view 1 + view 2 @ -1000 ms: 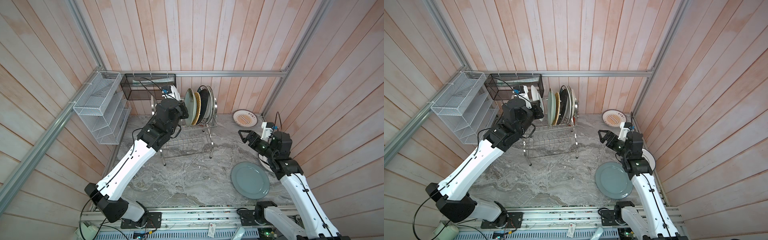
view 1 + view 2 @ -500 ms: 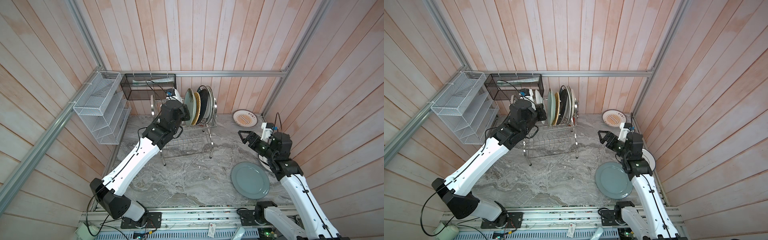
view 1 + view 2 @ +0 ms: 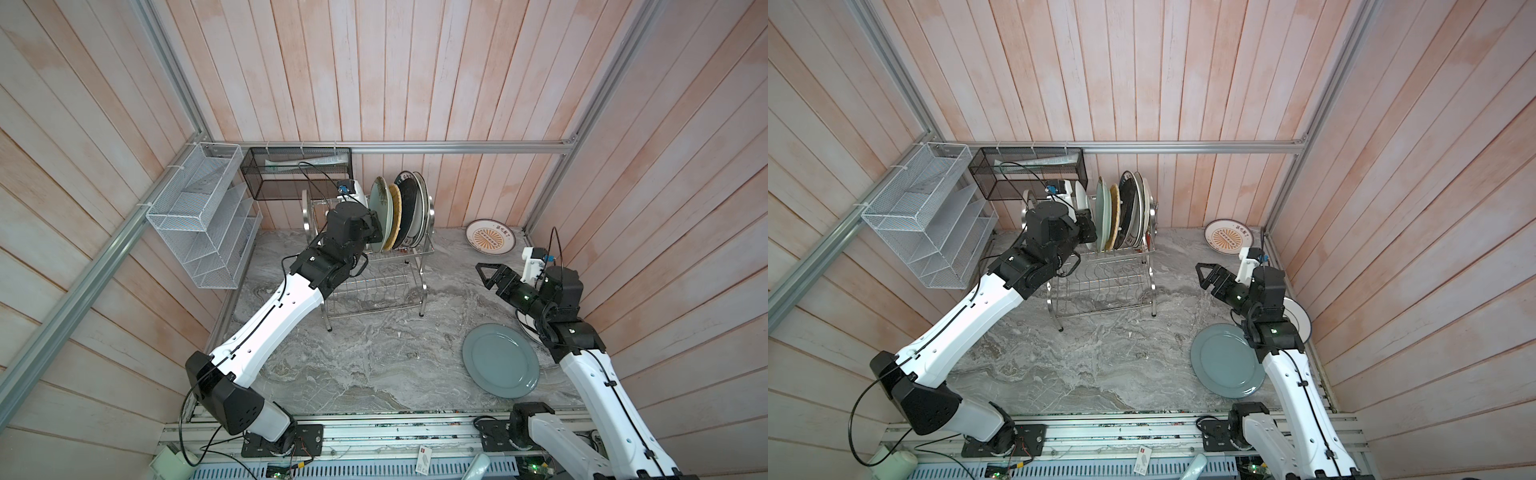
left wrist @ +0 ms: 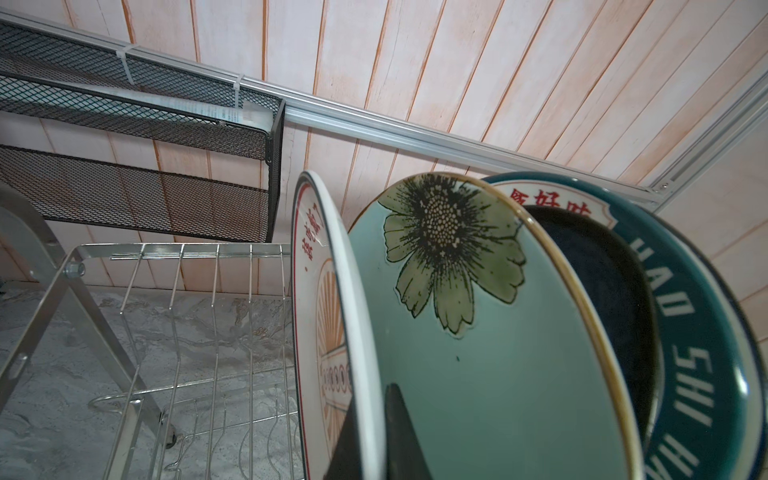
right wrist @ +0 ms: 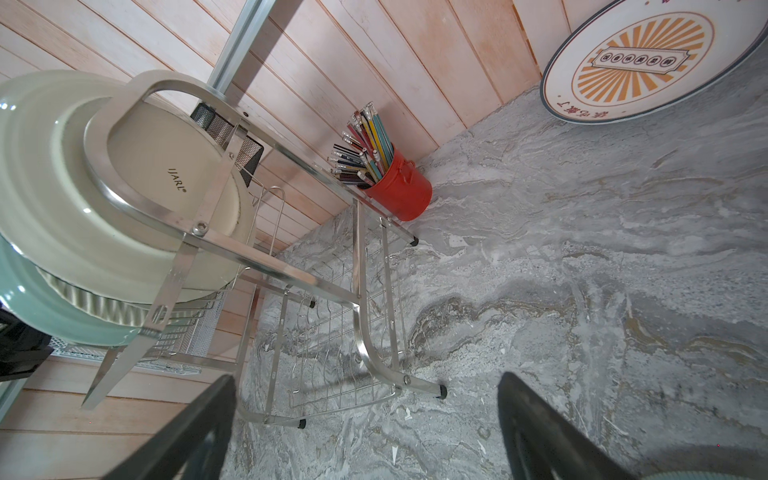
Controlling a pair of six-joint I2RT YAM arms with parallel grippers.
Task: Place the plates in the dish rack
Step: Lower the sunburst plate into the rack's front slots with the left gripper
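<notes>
A lab booth staged as a kitchen. Plank walls, aluminium rails, a marbled surface, a dish rack, two robot arms.

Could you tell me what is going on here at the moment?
The left robot arm is loading plates into a steel dish rack. The left gripper is shut on the rim of a white sunburst plate, holding it upright at the upper tier beside the mint flowered plate. Other plates already stand there. The right gripper hangs open and empty above the table. A grey-blue plate, a second sunburst plate and a white plate remain unloaded.
</notes>
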